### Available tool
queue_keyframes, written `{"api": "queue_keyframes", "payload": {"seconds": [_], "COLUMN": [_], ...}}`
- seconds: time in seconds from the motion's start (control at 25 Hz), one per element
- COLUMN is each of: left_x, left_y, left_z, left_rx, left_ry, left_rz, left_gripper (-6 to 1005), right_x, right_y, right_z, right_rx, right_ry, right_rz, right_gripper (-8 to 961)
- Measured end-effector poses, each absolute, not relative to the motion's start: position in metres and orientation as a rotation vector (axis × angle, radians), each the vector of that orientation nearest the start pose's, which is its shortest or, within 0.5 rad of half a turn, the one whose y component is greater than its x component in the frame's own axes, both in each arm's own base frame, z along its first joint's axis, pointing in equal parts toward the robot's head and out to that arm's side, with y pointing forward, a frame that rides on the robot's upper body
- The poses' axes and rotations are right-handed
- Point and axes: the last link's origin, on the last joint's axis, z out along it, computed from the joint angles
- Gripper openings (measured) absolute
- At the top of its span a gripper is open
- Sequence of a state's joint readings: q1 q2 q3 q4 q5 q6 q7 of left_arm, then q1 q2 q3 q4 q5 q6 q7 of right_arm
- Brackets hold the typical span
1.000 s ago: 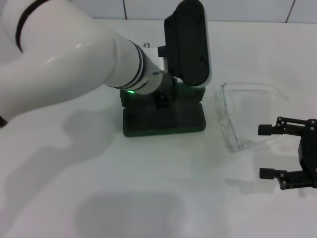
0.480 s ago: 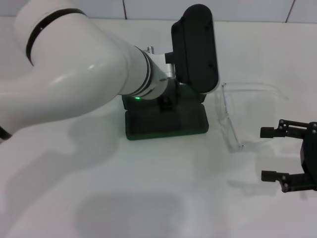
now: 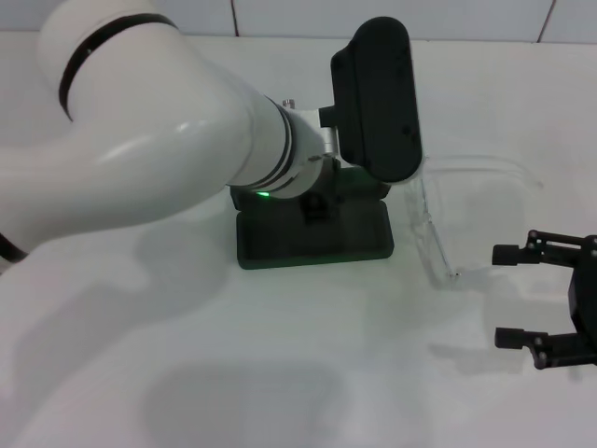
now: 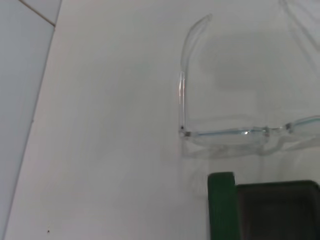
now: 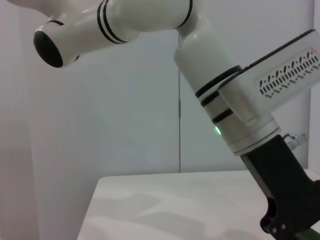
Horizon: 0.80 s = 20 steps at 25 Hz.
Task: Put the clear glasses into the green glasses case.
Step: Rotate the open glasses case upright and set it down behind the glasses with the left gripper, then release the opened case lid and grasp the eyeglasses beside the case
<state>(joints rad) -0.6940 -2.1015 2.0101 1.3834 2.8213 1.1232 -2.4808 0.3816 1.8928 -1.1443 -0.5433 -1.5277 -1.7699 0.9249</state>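
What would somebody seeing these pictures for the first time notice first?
The big white left arm sweeps across the middle of the head view, its black wrist block hanging over the green glasses case and hiding much of it. To the right of the case lie the clear glasses, on the white table. The right tool waits open near the right edge.

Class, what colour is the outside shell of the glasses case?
Dark green; the green glasses case shows it best in the left wrist view.
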Motion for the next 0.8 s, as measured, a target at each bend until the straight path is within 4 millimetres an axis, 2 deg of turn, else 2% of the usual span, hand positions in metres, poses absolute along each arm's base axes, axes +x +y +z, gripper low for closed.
{"api": "queue_keyframes", "payload": {"seconds": [0.2, 0.48, 0.64, 0.8], "left_x": [-0.092, -0.082, -0.083, -0.097], "left_y": [0.346, 0.334, 0.323, 0.312], "left_z": [-0.094, -0.08, -0.066, -0.048], "left_rx": [-2.575, -2.573, -2.616, -2.664], "left_ry": [0.222, 0.178, 0.059, -0.082], "left_rz": [0.584, 0.445, 0.201, -0.134], "left_gripper": [354, 356, 361, 375], "right_x": [0.28, 0.282, 0.283, 0.286], "right_y": [0.27, 0.266, 0.268, 0.274], "right_z": [0.028, 0.03, 0.034, 0.043], "right_rx": [-2.856, -2.855, -2.843, -2.817], "right_ry": [0.034, 0.049, 0.083, 0.216], "right_rz": [0.897, 0.902, 0.914, 0.911], "right_gripper": [812, 811, 810, 810]}}
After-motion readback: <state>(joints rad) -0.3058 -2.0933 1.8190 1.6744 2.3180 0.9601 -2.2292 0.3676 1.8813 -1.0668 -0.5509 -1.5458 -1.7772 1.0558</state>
